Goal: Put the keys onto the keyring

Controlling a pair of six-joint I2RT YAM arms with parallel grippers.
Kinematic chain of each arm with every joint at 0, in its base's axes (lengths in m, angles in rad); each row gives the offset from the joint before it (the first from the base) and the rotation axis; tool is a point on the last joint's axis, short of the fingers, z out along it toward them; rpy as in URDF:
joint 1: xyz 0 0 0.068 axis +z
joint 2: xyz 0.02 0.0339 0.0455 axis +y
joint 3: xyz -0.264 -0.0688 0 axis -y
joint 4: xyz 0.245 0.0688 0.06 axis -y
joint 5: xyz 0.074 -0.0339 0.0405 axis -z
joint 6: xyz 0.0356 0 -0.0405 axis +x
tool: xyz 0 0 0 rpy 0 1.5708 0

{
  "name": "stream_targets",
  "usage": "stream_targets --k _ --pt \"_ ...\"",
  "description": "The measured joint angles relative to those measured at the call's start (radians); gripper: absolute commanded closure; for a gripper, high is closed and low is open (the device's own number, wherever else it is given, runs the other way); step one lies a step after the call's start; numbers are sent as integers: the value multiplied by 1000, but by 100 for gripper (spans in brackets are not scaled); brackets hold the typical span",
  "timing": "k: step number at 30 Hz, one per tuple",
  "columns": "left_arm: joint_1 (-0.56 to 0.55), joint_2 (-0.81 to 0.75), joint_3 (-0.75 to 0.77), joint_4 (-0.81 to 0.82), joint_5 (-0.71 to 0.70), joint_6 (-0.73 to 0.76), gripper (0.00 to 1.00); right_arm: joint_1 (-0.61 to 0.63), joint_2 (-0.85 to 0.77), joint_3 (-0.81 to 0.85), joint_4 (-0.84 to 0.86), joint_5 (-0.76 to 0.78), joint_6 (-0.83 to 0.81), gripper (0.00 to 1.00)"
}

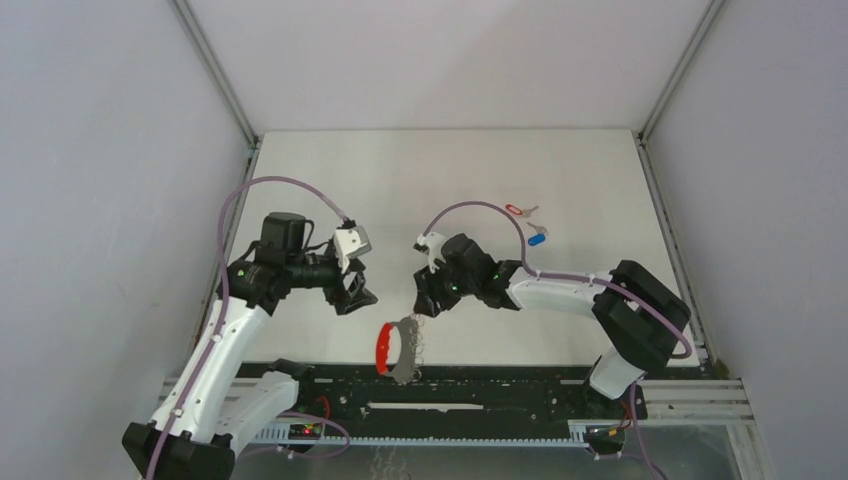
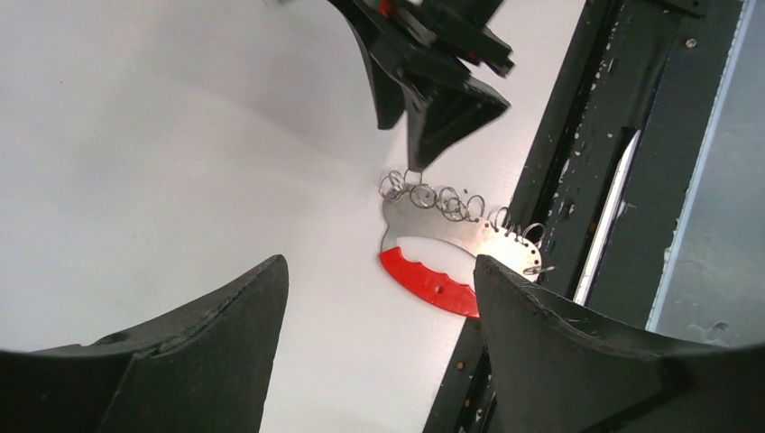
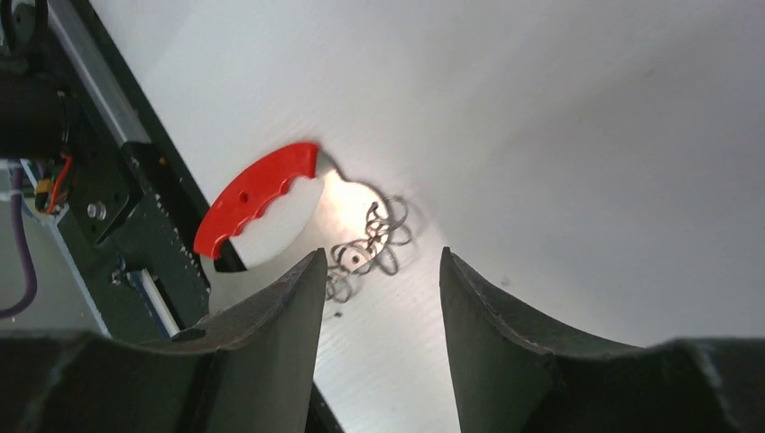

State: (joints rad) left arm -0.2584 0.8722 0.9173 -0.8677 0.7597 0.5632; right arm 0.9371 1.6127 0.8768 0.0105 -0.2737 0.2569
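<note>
Inward — left hand (image 1: pixel 355 298), right hand (image 1: pixel 428 305) near keyring (image 1: pixel 398 348) (spread).

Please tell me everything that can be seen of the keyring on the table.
The keyring is a flat, shiny metal plate with a red wavy grip along one curved edge and many small wire rings along the other. It lies flat on the white table, close to the black rail. The half-open right gripper hangs just over the rings; whether it touches them cannot be told.
</note>
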Motion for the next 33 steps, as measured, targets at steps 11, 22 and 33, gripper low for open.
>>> stream_targets --k 11,22,33 --pt "0 14 -3 -11 -16 22 22 -4 142 -8 87 -68 -3 51" --pt "0 13 -3 -12 -16 22 23 7 144 -33 111 -82 8 100" --pt "0 15 -6 -13 58 33 7 6 -185 -61 84 -93 -51 100"
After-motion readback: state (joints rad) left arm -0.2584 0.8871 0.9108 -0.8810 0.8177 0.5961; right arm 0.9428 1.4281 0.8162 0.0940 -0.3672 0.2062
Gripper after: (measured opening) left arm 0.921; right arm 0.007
